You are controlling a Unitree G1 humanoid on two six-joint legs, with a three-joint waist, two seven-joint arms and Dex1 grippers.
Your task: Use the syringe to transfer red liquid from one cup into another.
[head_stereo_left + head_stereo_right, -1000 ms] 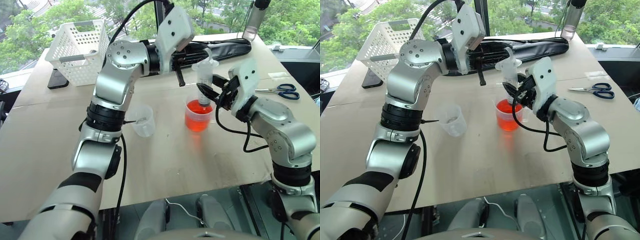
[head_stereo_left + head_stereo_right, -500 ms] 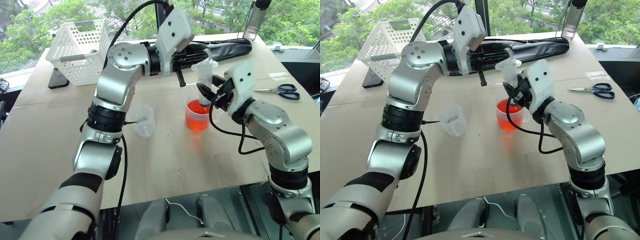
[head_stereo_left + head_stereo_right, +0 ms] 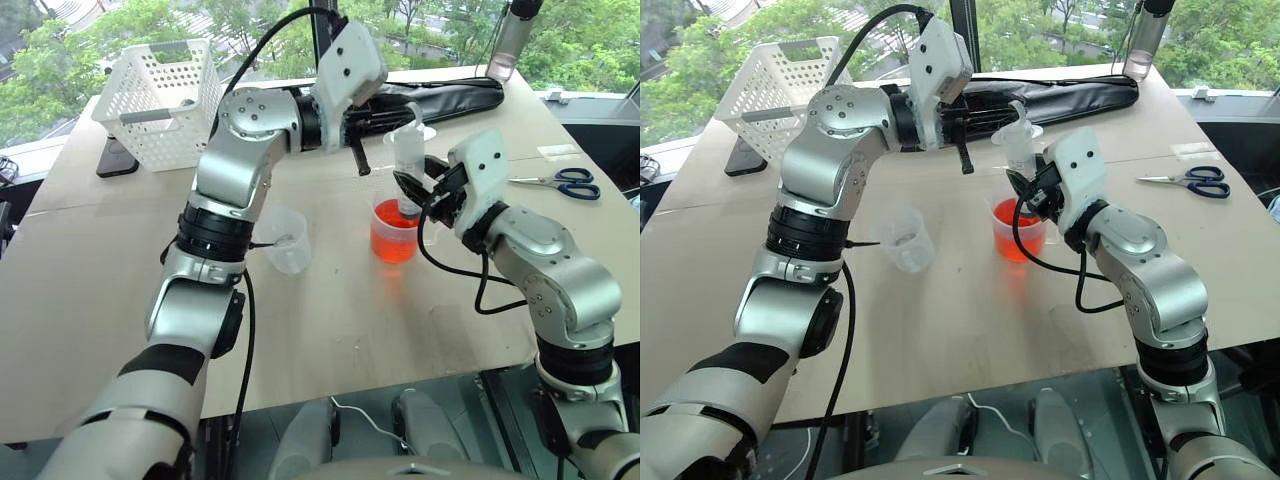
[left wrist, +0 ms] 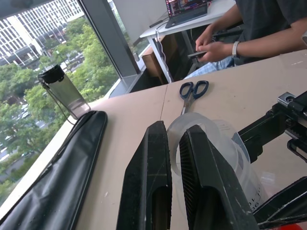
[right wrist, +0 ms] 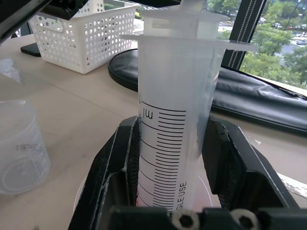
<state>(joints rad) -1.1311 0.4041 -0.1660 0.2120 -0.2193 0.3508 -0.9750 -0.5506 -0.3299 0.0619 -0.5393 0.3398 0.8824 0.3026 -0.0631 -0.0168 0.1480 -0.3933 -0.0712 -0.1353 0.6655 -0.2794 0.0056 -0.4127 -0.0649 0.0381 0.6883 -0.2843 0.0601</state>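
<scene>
The syringe [image 3: 408, 158] stands upright with its tip down in the handled cup [image 3: 396, 240], which holds red liquid [image 3: 1017, 240]. My right gripper [image 5: 173, 126] is shut on the syringe's marked barrel, well below the wide flange. My left gripper [image 4: 173, 130] reaches in level from the left at the syringe's top. Its two fingers are closed on the rim of the clear plunger ring [image 4: 211, 139]. The smaller handleless cup [image 3: 288, 242] stands empty on the table to the left of the red one, apart from both grippers.
A white basket [image 3: 160, 95] and a black phone [image 3: 113, 158] sit at the back left. A long black bag [image 3: 455, 95] lies along the far edge and a bottle stands at the far right corner. Blue-handled scissors [image 3: 565, 182] lie at the right. A seated person [image 4: 240, 33] shows beyond the table.
My right wrist and forearm have shifted slightly to the left. The syringe, both cups and the left gripper stay where they were.
</scene>
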